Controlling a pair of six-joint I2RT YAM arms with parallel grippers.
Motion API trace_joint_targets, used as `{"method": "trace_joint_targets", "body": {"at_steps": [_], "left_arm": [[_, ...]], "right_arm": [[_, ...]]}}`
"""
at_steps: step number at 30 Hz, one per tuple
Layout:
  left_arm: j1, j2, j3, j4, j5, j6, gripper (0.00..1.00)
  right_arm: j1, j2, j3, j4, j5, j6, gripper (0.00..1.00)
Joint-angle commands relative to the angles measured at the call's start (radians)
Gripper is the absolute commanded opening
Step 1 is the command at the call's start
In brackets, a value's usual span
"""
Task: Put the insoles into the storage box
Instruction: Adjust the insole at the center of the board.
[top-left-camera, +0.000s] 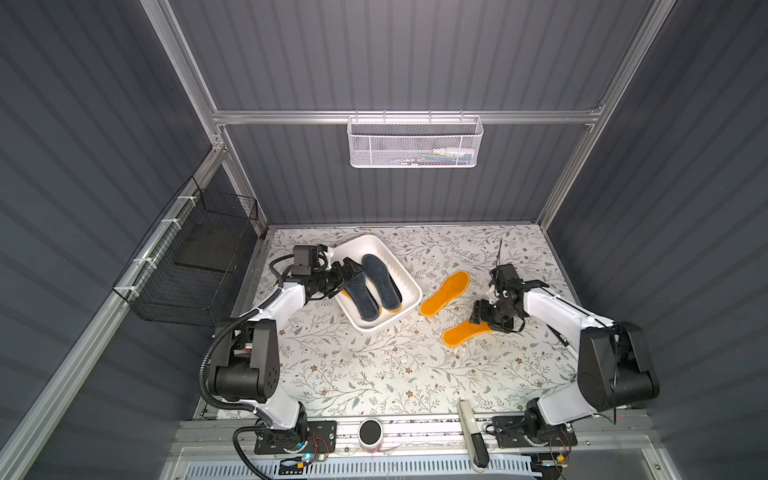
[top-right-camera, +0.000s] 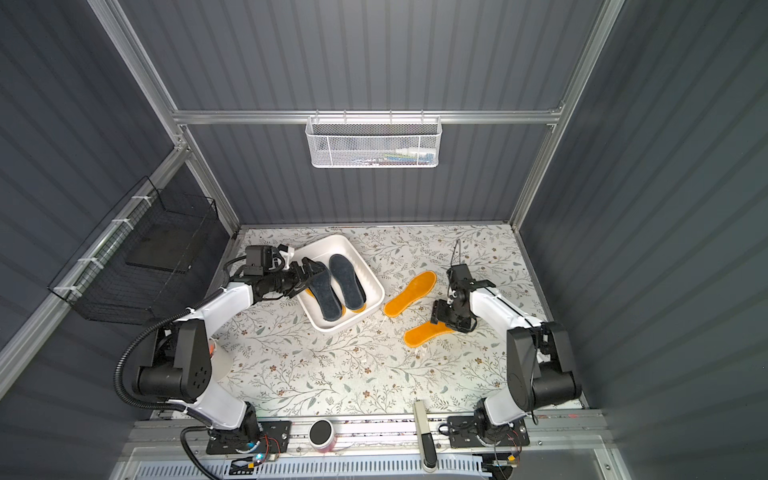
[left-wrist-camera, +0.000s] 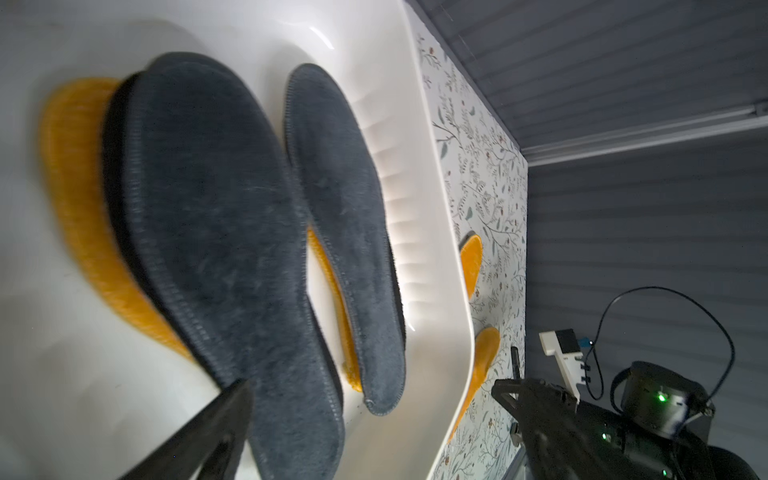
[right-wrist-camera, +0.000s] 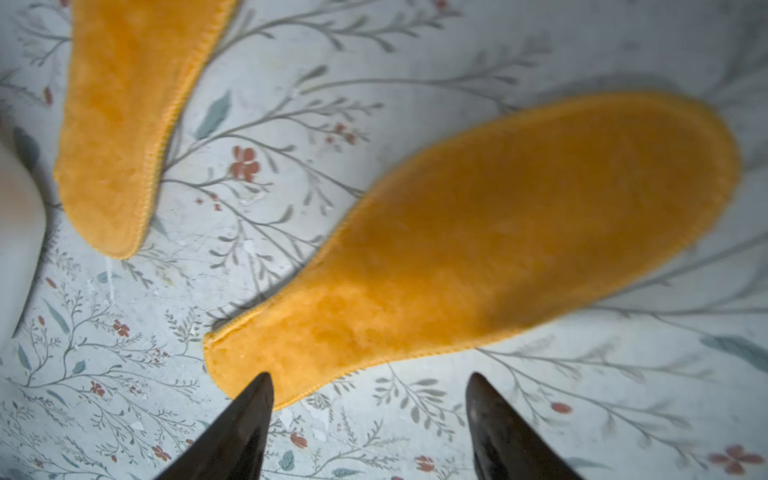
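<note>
Closest to the lens, the two dark fingers (right-wrist-camera: 249, 432) of the right tool (right-wrist-camera: 370, 390) stand well apart with nothing between them. One tip overlaps the narrow end of the nearer orange-yellow insole (right-wrist-camera: 498, 232), though we cannot tell whether it touches. That insole lies flat on the floral surface (right-wrist-camera: 124, 353). The farther orange-yellow insole (right-wrist-camera: 124, 104) lies flat close by, apart from the first.

In a top view, we see this second insole between the right tool and the storage box (top-left-camera: 390, 319), near the box's right side. The box sits at an angle on the far left part of the surface.

The left tool (top-left-camera: 355, 270) hangs over the box's left side. It is spread wide and holds nothing, and in the left wrist view one finger shows just beside the end of a pad. Inside the box, two grey-blue insoles (top-left-camera: 382, 278) lie side by side on top. Orange-yellow edges (left-wrist-camera: 70, 187) peek out from under them.

Farther out, a white mesh basket (top-left-camera: 415, 141) hangs on the back rail. A black wire basket (top-left-camera: 195, 266) is fixed to the left wall.
</note>
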Motion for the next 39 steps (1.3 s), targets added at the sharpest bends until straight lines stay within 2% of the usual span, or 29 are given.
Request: {"method": "trace_joint_targets", "body": {"at_steps": [1, 4, 7, 11, 19, 22, 25, 29, 32, 39], "left_arm": [[-0.136, -0.029, 0.117, -0.087, 0.033, 0.195, 1.0], [-0.255, 0.013, 0.196, -0.156, 0.028, 0.306, 1.0], [-0.335, 0.06, 0.254, -0.215, 0.022, 0.375, 1.0], [-0.381, 0.093, 0.27, -0.218, 0.038, 0.401, 1.0], [-0.501, 0.14, 0.318, -0.309, -0.107, 0.513, 1.0], [-0.525, 0.168, 0.339, -0.317, -0.138, 0.516, 1.0], [-0.548, 0.195, 0.344, -0.317, -0.179, 0.514, 1.0], [-0.598, 0.246, 0.42, -0.337, -0.263, 0.514, 1.0], [-0.628, 0.291, 0.455, -0.346, -0.378, 0.466, 1.0], [-0.638, 0.319, 0.453, -0.277, -0.43, 0.33, 1.0]], "right_arm": [[-0.058, -0.054, -0.064, 0.051, -0.012, 0.112, 0.74], [-0.113, -0.099, -0.105, 0.077, -0.072, 0.123, 0.74], [-0.144, -0.116, -0.128, 0.111, -0.123, 0.125, 0.74], [-0.155, -0.068, -0.121, 0.159, -0.142, 0.133, 0.73], [-0.157, 0.102, -0.076, 0.317, -0.308, 0.167, 0.72], [-0.147, 0.146, -0.072, 0.4, -0.396, 0.189, 0.7], [-0.138, 0.149, -0.076, 0.418, -0.381, 0.201, 0.7], [-0.145, 0.082, -0.108, 0.424, -0.365, 0.201, 0.71], [-0.163, 0.008, -0.145, 0.437, -0.373, 0.217, 0.71], [-0.224, -0.126, -0.217, 0.462, -0.441, 0.223, 0.72]]}}
